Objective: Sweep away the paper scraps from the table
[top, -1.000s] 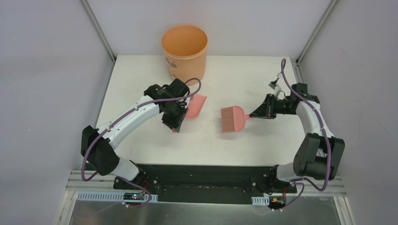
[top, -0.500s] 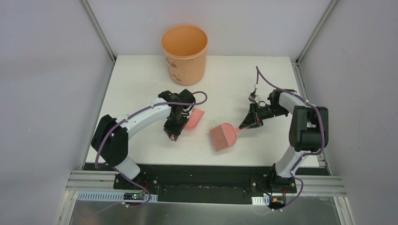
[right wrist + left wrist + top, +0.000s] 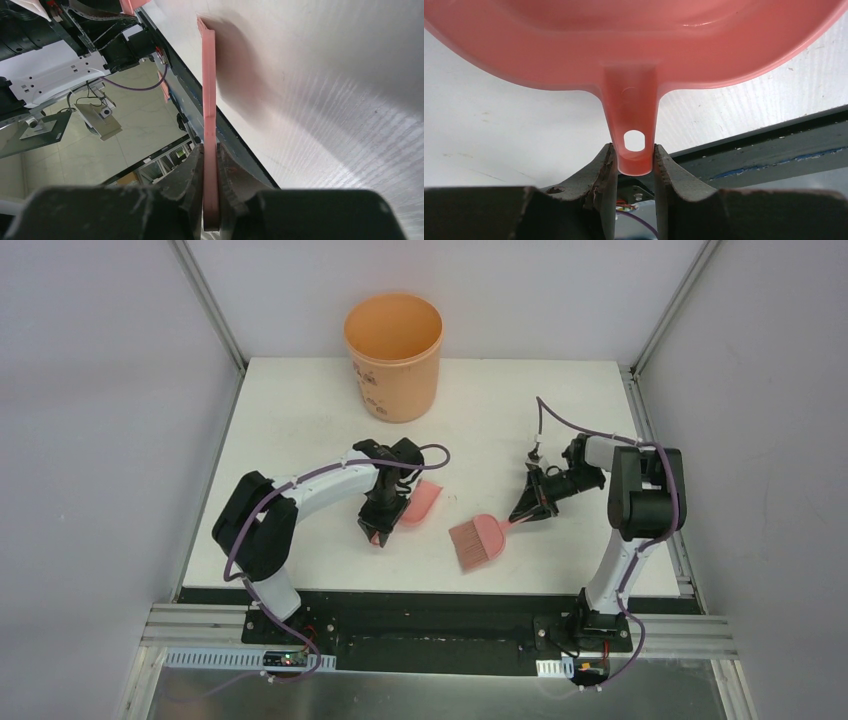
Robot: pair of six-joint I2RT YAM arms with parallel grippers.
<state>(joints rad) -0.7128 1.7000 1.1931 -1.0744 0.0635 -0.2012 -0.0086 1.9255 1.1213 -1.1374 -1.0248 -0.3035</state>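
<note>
My left gripper point(image 3: 378, 530) is shut on the handle of a pink dustpan point(image 3: 421, 502), left of the middle of the white table point(image 3: 300, 410). The left wrist view shows the handle end point(image 3: 634, 150) pinched between the jaws of the left gripper point(image 3: 634, 160), with the pan point(image 3: 634, 40) filling the top. To the right, my right gripper point(image 3: 525, 512) is shut on the thin handle of a pink hand brush point(image 3: 478, 542), bristles toward the left. In the right wrist view the handle point(image 3: 209, 100) runs edge-on out of the right gripper point(image 3: 210, 165). The paper scraps are out of view.
An orange bucket point(image 3: 393, 355) stands upright at the back of the table, behind the dustpan. Grey walls and metal posts frame the table. The black mounting rail point(image 3: 420, 615) with both arm bases runs along the near edge.
The right arm has folded in, carrying the brush left and toward the near edge. The left arm has also drawn in, shifting the dustpan slightly nearer. Both grips are unchanged.
</note>
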